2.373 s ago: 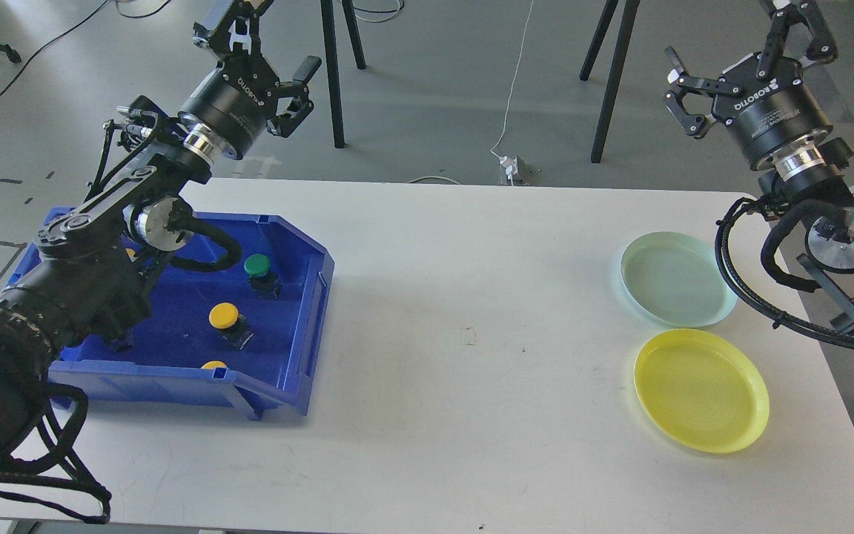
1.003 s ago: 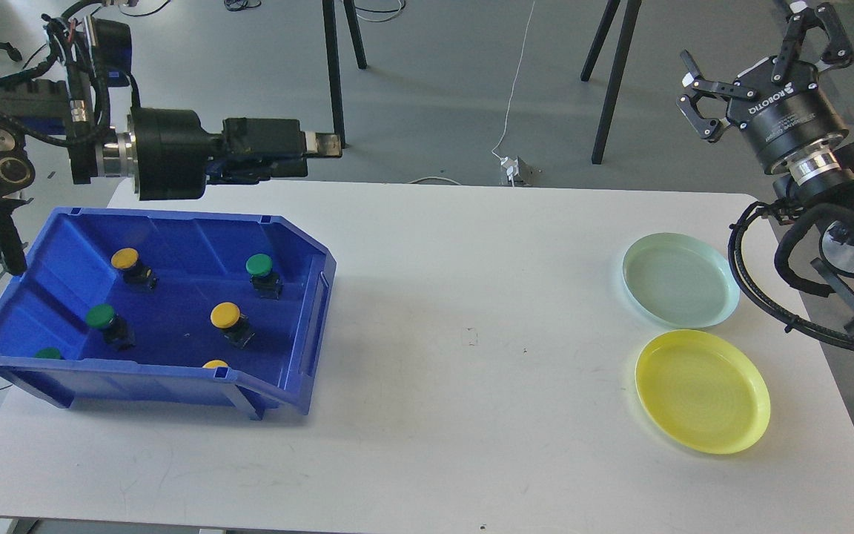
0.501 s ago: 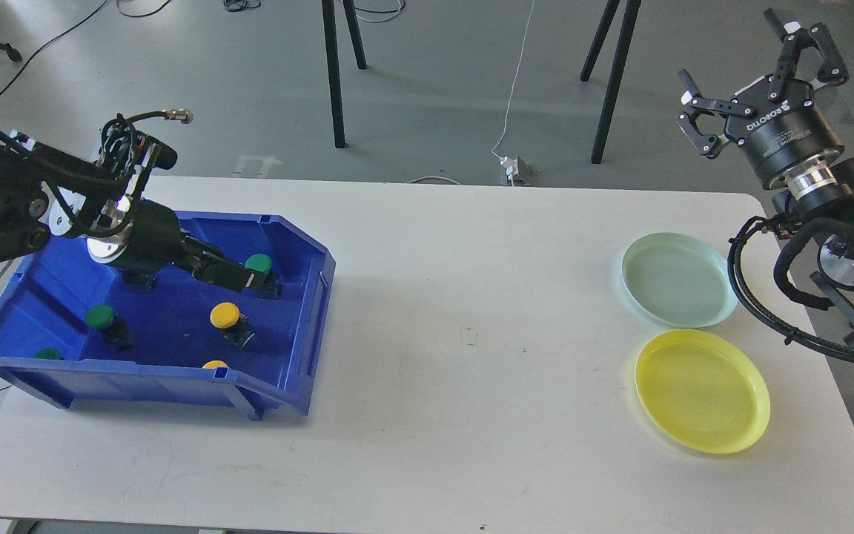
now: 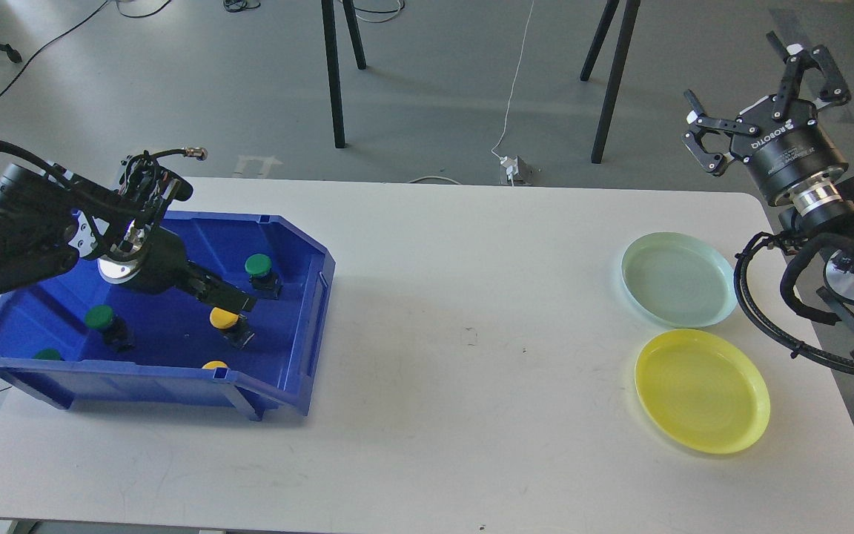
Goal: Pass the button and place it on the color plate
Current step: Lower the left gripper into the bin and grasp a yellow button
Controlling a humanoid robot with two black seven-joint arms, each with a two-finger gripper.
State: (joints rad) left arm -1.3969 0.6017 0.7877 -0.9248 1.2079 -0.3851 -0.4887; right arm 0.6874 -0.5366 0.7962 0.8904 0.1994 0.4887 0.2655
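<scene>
Your left tool (image 4: 238, 302) reaches into the blue plastic bin (image 4: 307, 326), right at the yellow-capped push button (image 4: 224, 320); its grip I cannot tell. Your right tool (image 4: 757, 81) waits spread open. Both the round yellow plate (image 4: 701, 391) and the pale green plate (image 4: 677, 279) sit bare; everything remains.

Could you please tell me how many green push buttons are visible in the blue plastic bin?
3: one green push button near the back right, one left of centre, one barely showing at the front-left wall. The left arm may hide others.
</scene>
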